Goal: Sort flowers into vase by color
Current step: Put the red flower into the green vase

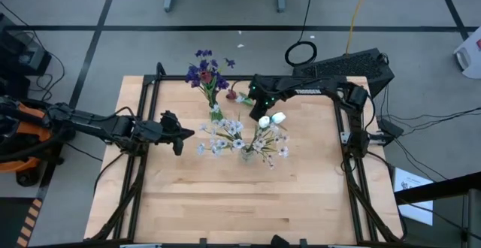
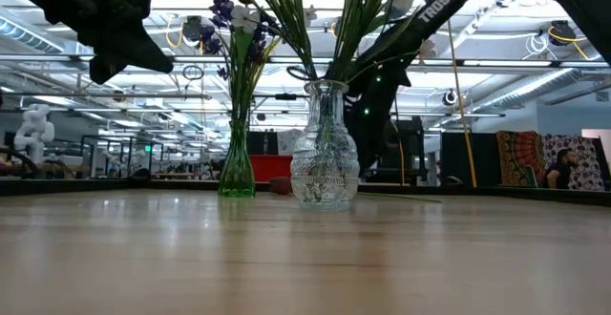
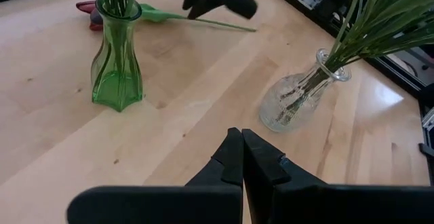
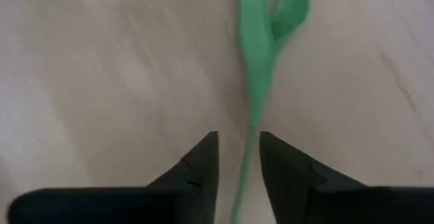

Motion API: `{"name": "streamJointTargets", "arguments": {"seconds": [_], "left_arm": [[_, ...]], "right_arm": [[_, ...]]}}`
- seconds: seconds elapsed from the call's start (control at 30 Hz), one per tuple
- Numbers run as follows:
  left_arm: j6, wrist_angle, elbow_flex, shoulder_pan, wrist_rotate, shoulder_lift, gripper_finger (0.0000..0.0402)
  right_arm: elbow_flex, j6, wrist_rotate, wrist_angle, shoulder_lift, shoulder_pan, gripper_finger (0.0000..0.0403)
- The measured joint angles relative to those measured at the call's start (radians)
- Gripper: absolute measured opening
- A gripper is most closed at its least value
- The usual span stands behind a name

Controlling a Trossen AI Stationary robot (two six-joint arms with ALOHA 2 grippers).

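Note:
A dark red tulip (image 3: pixel 87 8) lies flat on the table behind the green vase (image 3: pixel 115 68), which holds purple flowers (image 1: pixel 204 71). Its green stem (image 4: pixel 261 41) runs out toward my right gripper (image 4: pixel 239 149). That gripper is open just above the table, one finger on each side of the stem and clear of it; it also shows in the high view (image 1: pixel 254 92). A clear glass vase (image 3: pixel 295 98) holds white tulips and pale sprays (image 1: pixel 259 131). My left gripper (image 3: pixel 242 142) is shut and empty, held above the table left of the vases (image 1: pixel 180 135).
Both vases stand near the middle of the wooden table (image 1: pixel 225 195), the green one (image 2: pixel 237 167) farther back than the clear one (image 2: pixel 325 153). A black frame (image 1: pixel 342 139) borders the table on its left and right sides. The near half of the table is bare wood.

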Motion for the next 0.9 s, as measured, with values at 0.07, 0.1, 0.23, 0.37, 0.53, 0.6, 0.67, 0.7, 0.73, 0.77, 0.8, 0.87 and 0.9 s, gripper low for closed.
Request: {"name": "streamJointTargets", "arguments": {"seconds": [0.07, 0.1, 0.23, 0.37, 0.53, 0.6, 0.67, 0.7, 0.73, 0.77, 0.8, 0.87, 0.9], "left_arm": [[0.0, 0.0, 0.0, 0.0, 0.0, 0.0, 0.0], [0.0, 0.0, 0.0, 0.0, 0.0, 0.0, 0.0], [0.0, 0.0, 0.0, 0.0, 0.0, 0.0, 0.0], [0.001, 0.0, 0.0, 0.0, 0.006, 0.0, 0.0], [0.006, -0.002, 0.0, -0.001, 0.039, 0.0, 0.0], [0.023, -0.003, 0.0, -0.001, 0.055, 0.0, 0.0], [0.036, -0.003, 0.0, -0.001, 0.073, 0.0, 0.0], [0.04, -0.004, 0.0, -0.001, 0.08, 0.0, 0.0], [0.049, -0.005, 0.0, -0.001, 0.09, 0.0, 0.0], [0.055, -0.004, 0.0, -0.001, 0.098, 0.0, 0.0], [0.058, -0.004, 0.0, -0.001, 0.11, 0.0, 0.0], [0.061, -0.005, 0.0, -0.001, 0.128, 0.0, 0.0], [0.06, -0.005, 0.0, -0.001, 0.136, 0.0, 0.0]], "right_arm": [[0.0, 0.02, 0.062, 0.0, 0.013, 0.008, 0.0119], [0.0, 0.029, 0.077, 0.0, 0.02, 0.009, 0.0126], [0.001, 0.037, 0.078, -0.013, 0.028, 0.008, 0.014], [0.003, 0.081, 0.082, -0.047, 0.047, 0.008, 0.0135], [0.007, 0.111, 0.074, -0.1, 0.077, 0.016, 0.0103], [0.007, 0.13, 0.081, -0.115, 0.081, 0.023, 0.0071], [0.007, 0.148, 0.074, -0.125, 0.082, 0.029, 0.003], [0.007, 0.156, 0.064, -0.129, 0.083, 0.031, 0.0016], [0.007, 0.169, 0.054, -0.131, 0.083, 0.032, 0.001], [0.007, 0.189, 0.045, -0.134, 0.079, 0.032, 0.001], [0.006, 0.211, 0.043, -0.14, 0.069, 0.032, 0.0011], [0.003, 0.244, 0.041, -0.162, 0.05, 0.033, 0.0007], [-0.001, 0.256, 0.033, -0.186, 0.034, 0.033, 0.0004]]}}
